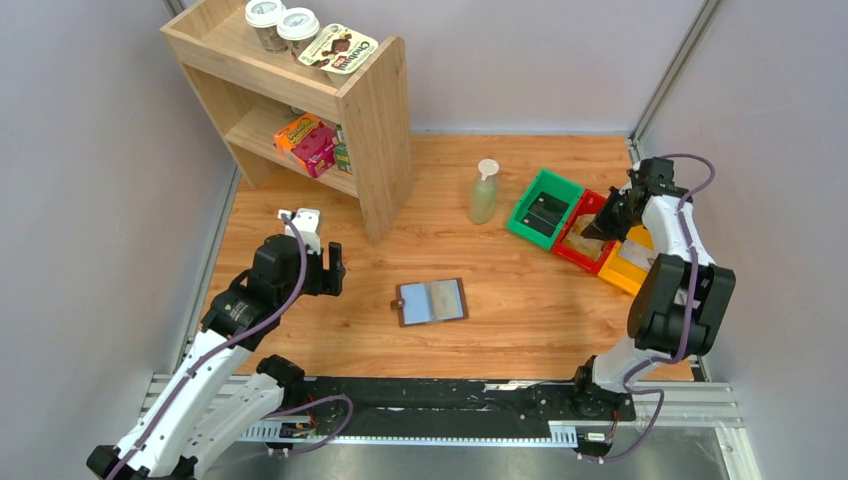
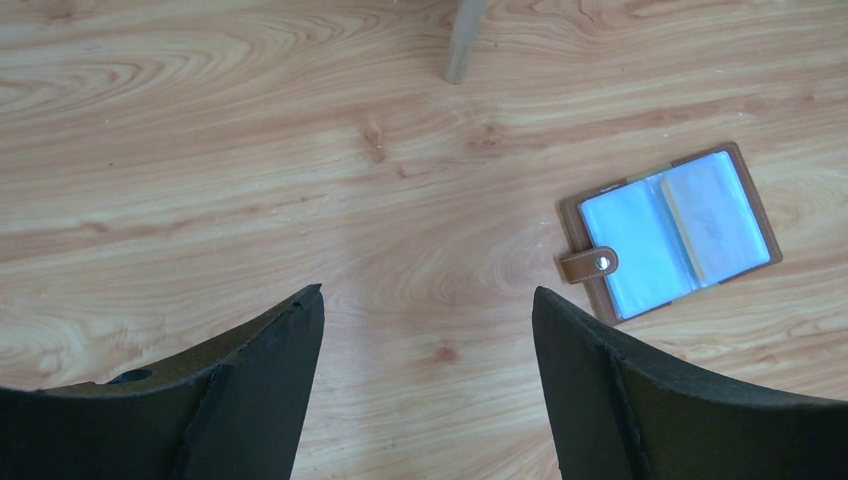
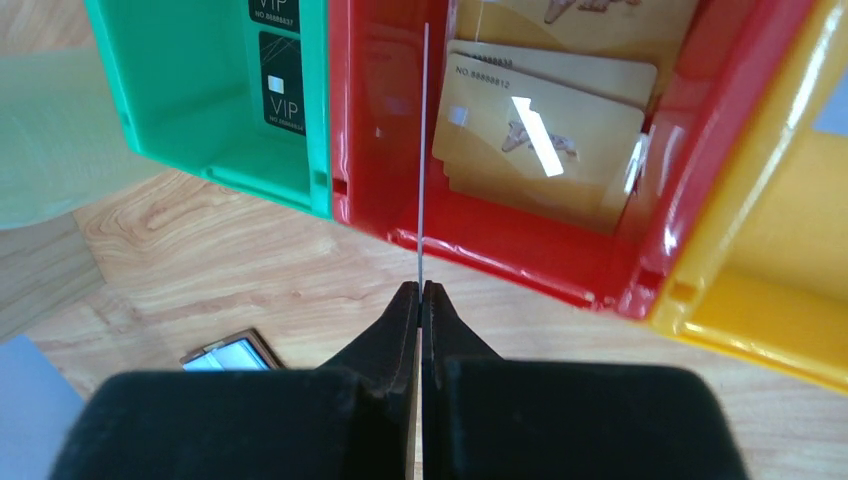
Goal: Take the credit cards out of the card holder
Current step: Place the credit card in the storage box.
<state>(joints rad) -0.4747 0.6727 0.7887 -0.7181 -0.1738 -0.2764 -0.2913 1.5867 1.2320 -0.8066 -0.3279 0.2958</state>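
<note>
Right gripper (image 3: 421,290) clamped on a card (image 3: 424,150), held edge-on over the red bin (image 3: 520,255), near its left wall; released there, it would drop into the red bin. Left gripper (image 2: 428,295) spread, empty. Card holder (image 1: 432,301) open mid-table.

Bare tabletop (image 1: 530,320) lies open all around the wallet (image 1: 431,301) at frame centre; above it stand the shelf (image 1: 385,140) and bottle (image 1: 484,195), with bins (image 1: 620,272) at upper right.
</note>
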